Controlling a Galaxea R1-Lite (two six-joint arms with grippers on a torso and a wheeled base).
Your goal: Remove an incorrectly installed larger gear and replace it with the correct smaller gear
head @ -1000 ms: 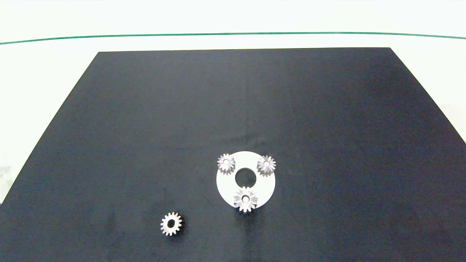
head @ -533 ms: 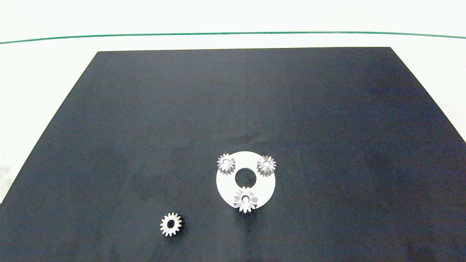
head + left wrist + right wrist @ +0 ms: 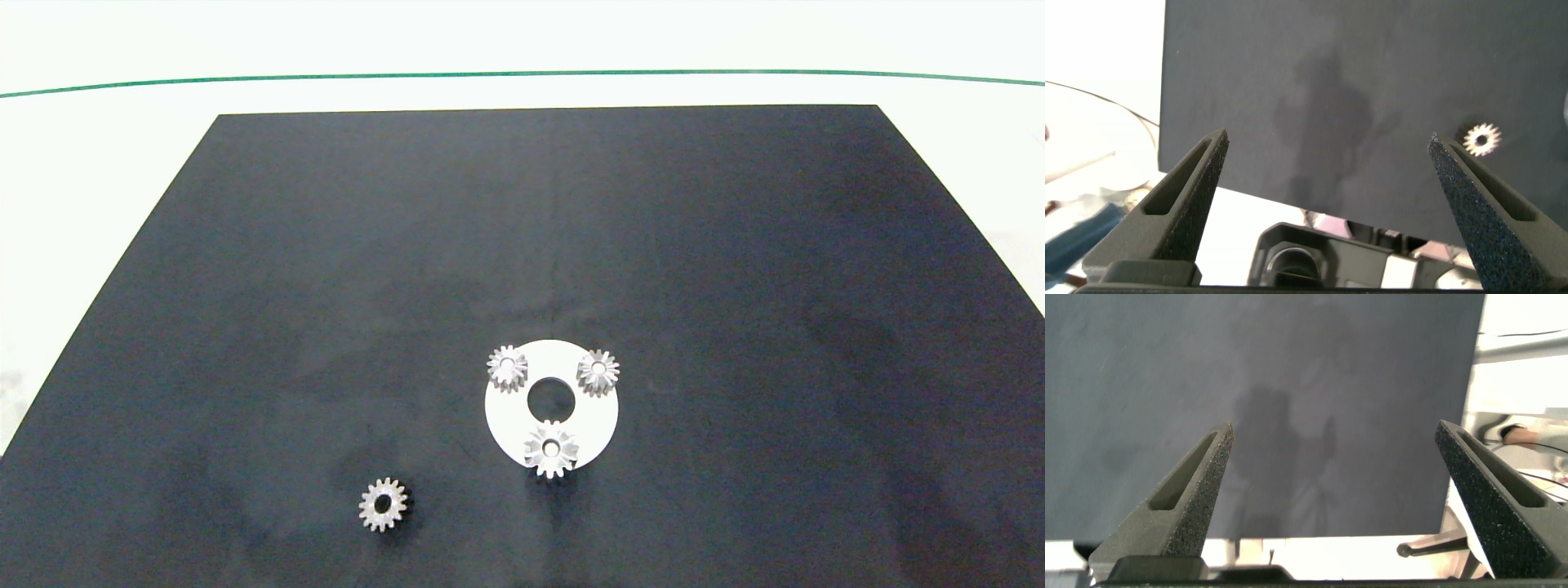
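The larger gear [image 3: 551, 447] sits on the near edge of the white disc [image 3: 506, 408], with two small gears [image 3: 508, 367] on its far side. The smaller gear [image 3: 383, 504] lies on the black mat [image 3: 326, 245], near-left of the disc. Left gripper [image 3: 1327, 147] and right gripper [image 3: 1331, 437] hover over the mat's near edge, jaws wide, holding nothing.

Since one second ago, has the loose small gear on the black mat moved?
No. The smaller gear lies at the same spot on the black mat, same offset from the white disc.
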